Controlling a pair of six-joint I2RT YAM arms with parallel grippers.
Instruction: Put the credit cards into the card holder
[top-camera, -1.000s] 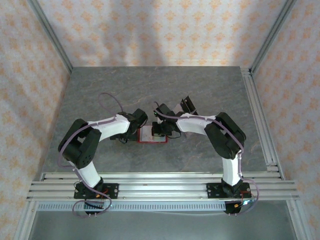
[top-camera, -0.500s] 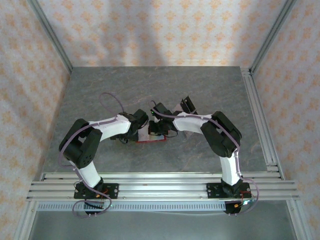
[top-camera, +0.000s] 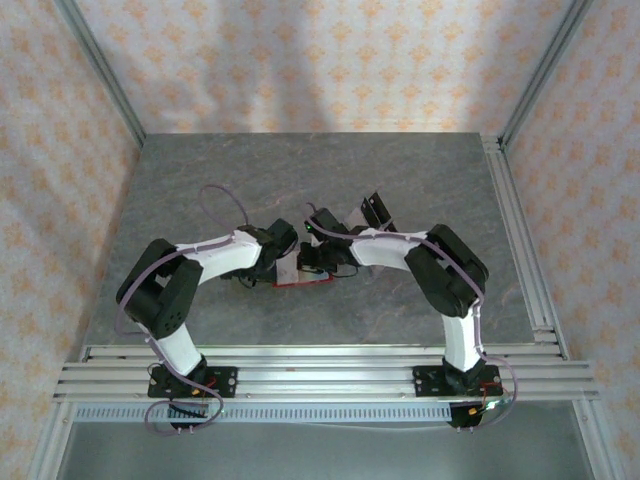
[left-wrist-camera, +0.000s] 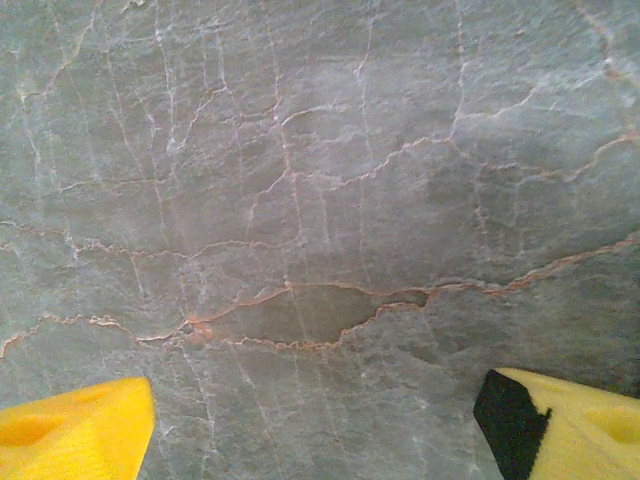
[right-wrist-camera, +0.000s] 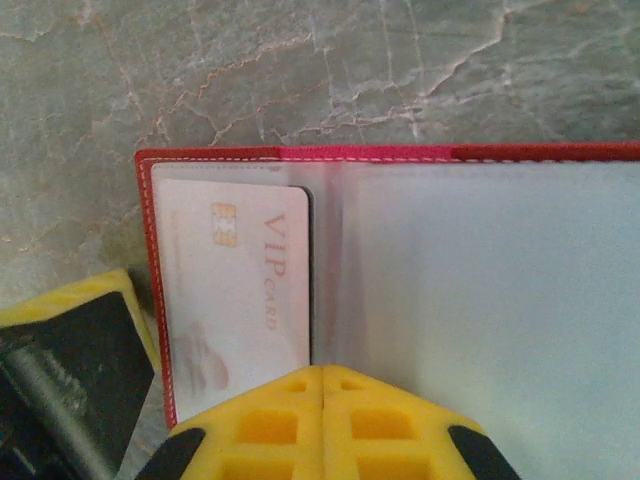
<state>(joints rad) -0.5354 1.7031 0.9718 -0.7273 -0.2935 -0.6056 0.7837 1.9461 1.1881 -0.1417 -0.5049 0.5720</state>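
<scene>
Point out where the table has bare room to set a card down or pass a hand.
Free: the far half of the table up to the wall, and the strip left of the left arm. Crowded: the middle, where it and the right arm close on the card holder, loose credit cards just beyond.

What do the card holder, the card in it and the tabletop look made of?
Card holder: red leather-like cover, white stitching; cloudy plastic sleeves inside. Credit card: smooth plastic, printed chip. Table: grey veined stone look, possibly laminate.
</scene>
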